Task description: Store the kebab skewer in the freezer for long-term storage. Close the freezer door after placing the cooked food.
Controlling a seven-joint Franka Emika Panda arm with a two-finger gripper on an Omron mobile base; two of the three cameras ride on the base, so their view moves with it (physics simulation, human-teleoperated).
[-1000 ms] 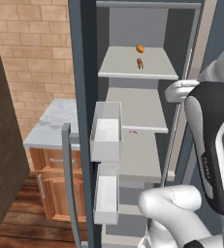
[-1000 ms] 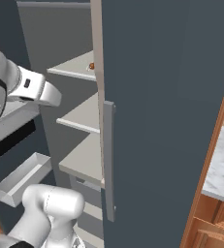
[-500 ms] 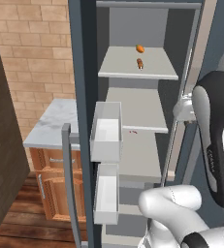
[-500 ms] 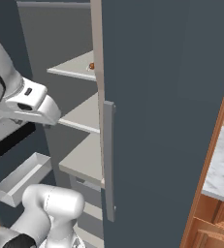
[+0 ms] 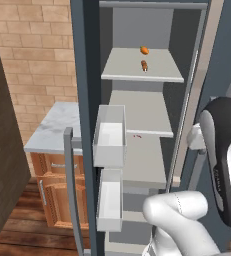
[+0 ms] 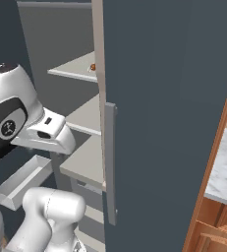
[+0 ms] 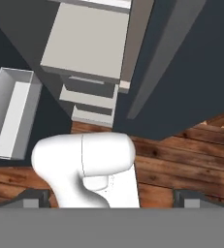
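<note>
The kebab skewer lies on the top shelf of the freezer, just in front of a small round orange food. The freezer door stands wide open at the left, its white bins facing the shelves and its silver handle in front. My gripper is open and empty, with one fingertip at each side of the hand view, pointing down at the wooden floor. The hand hangs low outside the shelves at the right, well below the skewer.
The plain grey right door with its handle stands close beside the hand. A marble counter on wooden cabinets sits behind the open door. A brick wall rises behind it.
The arm has swung down and back; the hand has dropped from middle-shelf height to lower beside the right door. The skewer, the shelves and the doors have not moved.
</note>
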